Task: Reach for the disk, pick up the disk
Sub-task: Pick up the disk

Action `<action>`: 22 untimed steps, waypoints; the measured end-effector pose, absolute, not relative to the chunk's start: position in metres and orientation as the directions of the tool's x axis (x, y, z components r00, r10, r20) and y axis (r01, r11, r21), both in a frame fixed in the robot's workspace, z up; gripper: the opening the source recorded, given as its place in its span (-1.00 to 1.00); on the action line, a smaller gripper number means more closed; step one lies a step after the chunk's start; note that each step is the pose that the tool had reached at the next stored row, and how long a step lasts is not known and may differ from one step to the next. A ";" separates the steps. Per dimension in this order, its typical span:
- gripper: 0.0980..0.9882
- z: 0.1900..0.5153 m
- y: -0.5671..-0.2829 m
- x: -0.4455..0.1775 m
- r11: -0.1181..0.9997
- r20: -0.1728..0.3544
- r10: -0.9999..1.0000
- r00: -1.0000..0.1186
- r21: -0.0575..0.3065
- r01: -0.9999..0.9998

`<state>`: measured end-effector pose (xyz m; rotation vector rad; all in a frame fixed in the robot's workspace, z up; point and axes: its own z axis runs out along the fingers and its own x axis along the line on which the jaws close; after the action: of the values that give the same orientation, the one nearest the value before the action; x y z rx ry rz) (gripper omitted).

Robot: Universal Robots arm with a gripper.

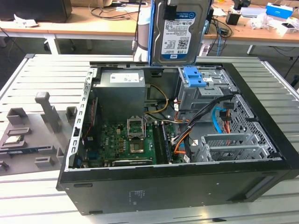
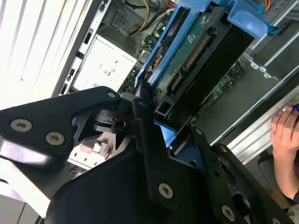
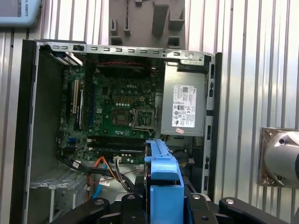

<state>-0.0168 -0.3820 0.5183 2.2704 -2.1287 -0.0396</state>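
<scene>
The disk (image 1: pixel 180 32) hangs upright above the back of the open computer case (image 1: pixel 177 186), its white-and-blue label facing the exterior view and a blue rail along its edges. My gripper (image 1: pixel 169 8) is shut on its upper end. In the second wrist view the disk (image 2: pixel 191 51) shows its green circuit-board side, with my gripper (image 2: pixel 154 105) clamped on its blue-railed edge by black fingers (image 2: pixel 142 116). In the first wrist view the blue rail (image 3: pixel 163 179) stands between the gripper's two black sides, high above the case.
Below the disk the case holds a motherboard (image 1: pixel 131 140), a grey power supply (image 1: pixel 122 88), cables, metal drive cages (image 1: pixel 233 144) and a small blue latch (image 1: pixel 195 77). A grey fixture (image 1: pixel 32 135) with small parts lies at the exterior view's left. A person's hand (image 2: pixel 285 135) is nearby.
</scene>
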 end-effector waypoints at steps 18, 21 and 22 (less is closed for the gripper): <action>-0.40 0.518 -0.410 -0.017 -0.064 0.001 -0.998 0.064 0.039 -0.997; -0.40 0.518 -0.413 -0.017 -0.064 0.001 -0.998 0.064 0.039 -0.997; -0.40 0.518 -0.415 -0.017 -0.064 0.001 -0.998 0.064 0.039 -0.997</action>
<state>-0.0168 -0.4148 0.5183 2.2703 -2.1286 -0.0395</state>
